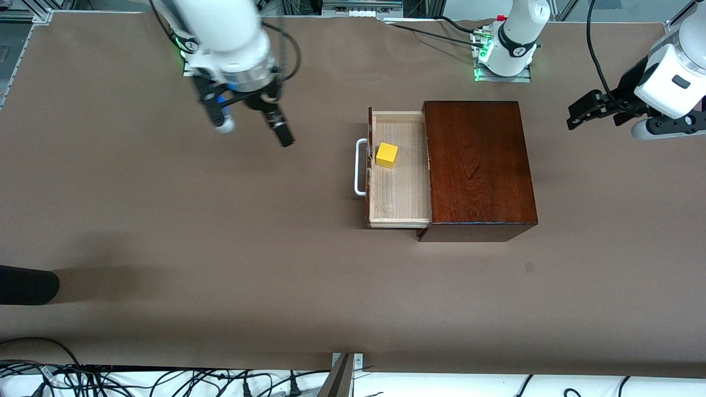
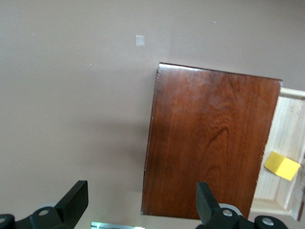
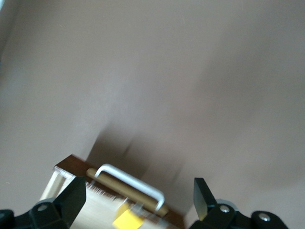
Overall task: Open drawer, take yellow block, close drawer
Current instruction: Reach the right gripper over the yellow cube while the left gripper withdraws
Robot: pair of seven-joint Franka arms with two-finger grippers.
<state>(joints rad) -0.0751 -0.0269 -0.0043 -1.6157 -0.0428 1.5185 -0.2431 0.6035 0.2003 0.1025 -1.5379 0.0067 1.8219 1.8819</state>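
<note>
The drawer (image 1: 400, 190) stands pulled out of the dark wooden box (image 1: 479, 165), toward the right arm's end of the table, with its white handle (image 1: 360, 167) outermost. The yellow block (image 1: 386, 155) lies in the drawer, close to the drawer front. My right gripper (image 1: 253, 129) is open and empty, up over bare table beside the drawer. Its wrist view shows the handle (image 3: 131, 180), the block (image 3: 127, 220) and the gripper (image 3: 138, 200). My left gripper (image 1: 579, 113) is open and empty, waiting past the box. Its wrist view shows the gripper (image 2: 141, 202), the box (image 2: 209, 143), the drawer (image 2: 286, 124) and the block (image 2: 282, 165).
A black object (image 1: 27, 284) pokes in at the table's edge toward the right arm's end, nearer the front camera. Cables (image 1: 138, 380) lie along the near edge. A small pale mark (image 1: 528, 267) sits on the brown table cover (image 1: 220, 248).
</note>
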